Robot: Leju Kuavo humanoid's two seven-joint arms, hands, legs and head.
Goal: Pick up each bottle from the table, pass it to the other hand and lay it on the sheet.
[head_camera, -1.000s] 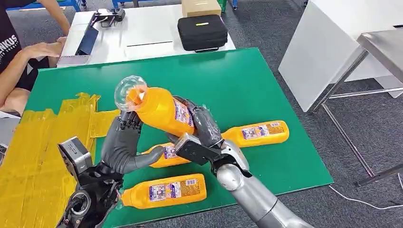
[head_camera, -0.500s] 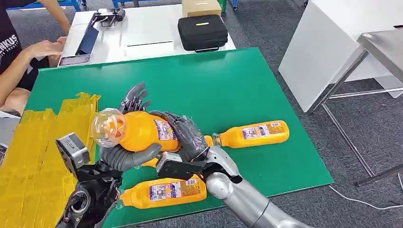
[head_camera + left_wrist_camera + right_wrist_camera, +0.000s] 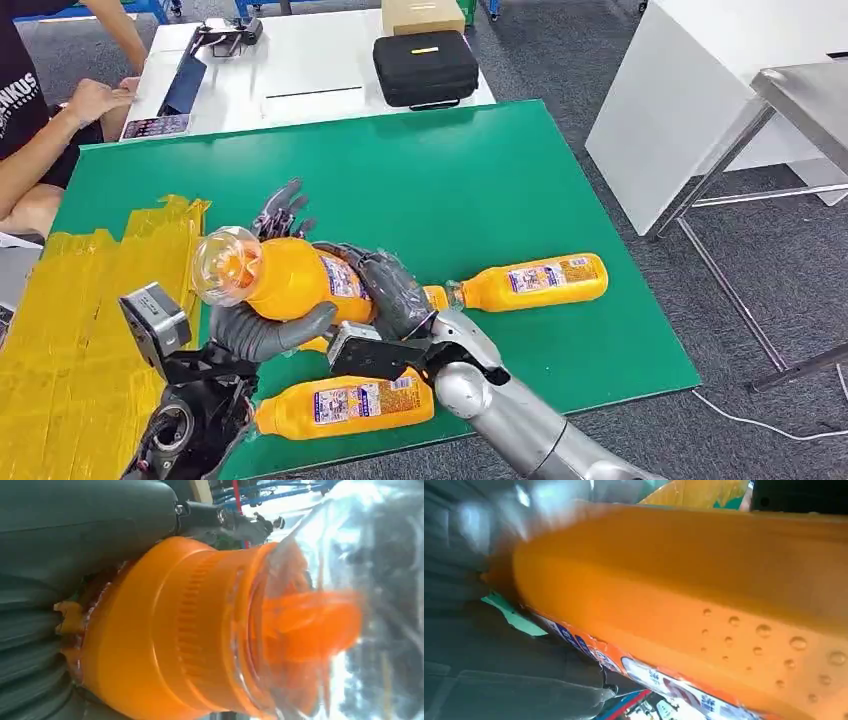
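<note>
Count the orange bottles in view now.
4. One bottle is held between both robot hands above the table. One lies at the right on the green table. One lies near the front edge. A fourth lies behind the right robot hand, mostly hidden.

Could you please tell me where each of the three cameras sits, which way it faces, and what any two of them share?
Head view: high on the robot, looking forward and down at the green table; both arms rise from below, left hand and right hand around the held bottle.
Left wrist view: behind the left hand, facing the bottle's clear cap.
Right wrist view: behind the right hand, against the bottle's side.
All three share the held bottle.
</note>
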